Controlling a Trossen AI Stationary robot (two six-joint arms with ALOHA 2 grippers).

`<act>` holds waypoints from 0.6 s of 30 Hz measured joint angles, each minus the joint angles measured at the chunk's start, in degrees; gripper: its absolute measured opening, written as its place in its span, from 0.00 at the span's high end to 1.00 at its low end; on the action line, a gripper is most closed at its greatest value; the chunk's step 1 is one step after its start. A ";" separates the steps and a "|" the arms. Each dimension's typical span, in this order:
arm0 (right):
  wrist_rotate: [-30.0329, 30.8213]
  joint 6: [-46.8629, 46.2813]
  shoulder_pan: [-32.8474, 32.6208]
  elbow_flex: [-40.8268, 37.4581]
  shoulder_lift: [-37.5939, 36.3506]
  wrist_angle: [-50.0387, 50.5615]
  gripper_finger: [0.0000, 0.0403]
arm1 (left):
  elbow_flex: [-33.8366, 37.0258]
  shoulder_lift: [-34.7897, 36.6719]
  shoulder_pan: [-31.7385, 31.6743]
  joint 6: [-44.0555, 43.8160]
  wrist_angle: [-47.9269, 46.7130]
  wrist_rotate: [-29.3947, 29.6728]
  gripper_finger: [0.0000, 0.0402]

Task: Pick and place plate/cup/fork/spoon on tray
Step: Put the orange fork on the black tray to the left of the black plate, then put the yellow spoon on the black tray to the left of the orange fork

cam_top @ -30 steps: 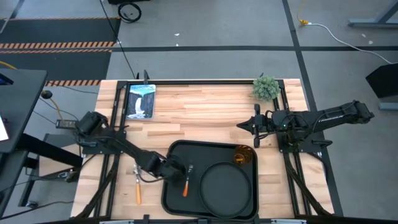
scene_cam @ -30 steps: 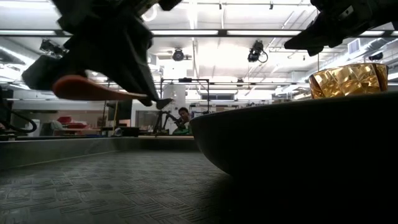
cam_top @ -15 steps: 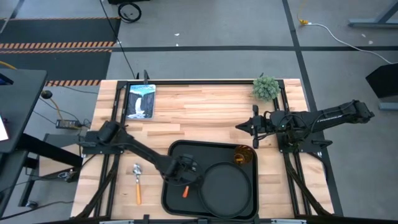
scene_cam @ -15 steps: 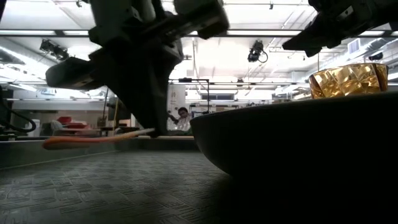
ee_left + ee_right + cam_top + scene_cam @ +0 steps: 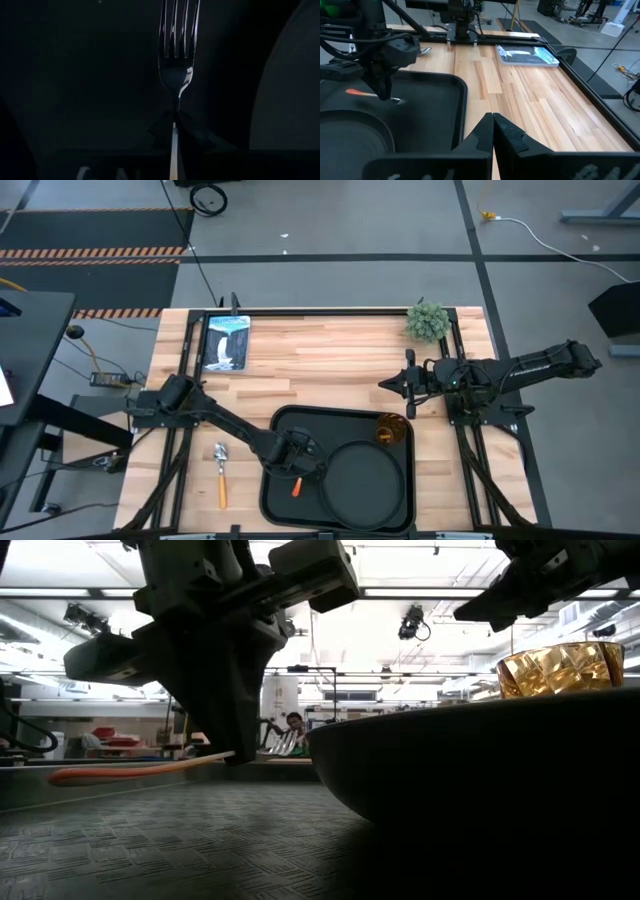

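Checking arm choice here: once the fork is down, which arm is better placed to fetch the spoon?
Left. The yellow-orange-handled silver spoon lies on the wooden table beside the left gripper, which holds the red-orange-handled fork over the black rectangular tray. The right gripper waits across the tray.

Bright ceiling strips backlight the low view into silhouette; the left wrist view is nearly black.

A robotics lab or industrial workshop, it seems: the wooden bench (image 5: 330, 350) stands on a grey concrete floor (image 5: 330, 220) with hazard-striped matting (image 5: 90, 250), and the low view shows long ceiling strip lights (image 5: 430, 592), distant equipment and a seated person (image 5: 293, 728).
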State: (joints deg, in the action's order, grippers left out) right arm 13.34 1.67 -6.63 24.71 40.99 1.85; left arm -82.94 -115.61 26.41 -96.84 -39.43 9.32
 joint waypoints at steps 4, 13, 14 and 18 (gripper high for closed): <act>-0.01 0.00 0.00 0.00 0.00 0.00 0.97 | 0.00 0.00 0.00 -0.02 -0.17 0.00 0.87; 0.00 0.00 0.00 0.00 0.00 -0.01 0.97 | 0.02 0.58 -0.19 1.35 -0.88 -0.65 0.78; -0.01 0.00 0.00 0.00 0.00 -0.02 0.97 | 0.02 1.03 -0.33 1.87 -1.45 -1.34 0.78; 0.00 0.00 0.00 0.00 0.00 -0.06 0.97 | 0.04 3.78 -0.48 4.22 -5.94 -3.93 0.80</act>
State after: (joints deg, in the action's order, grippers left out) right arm 13.34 1.67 -6.63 24.71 40.99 1.79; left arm -82.89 -111.83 25.94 -92.62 -45.37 5.39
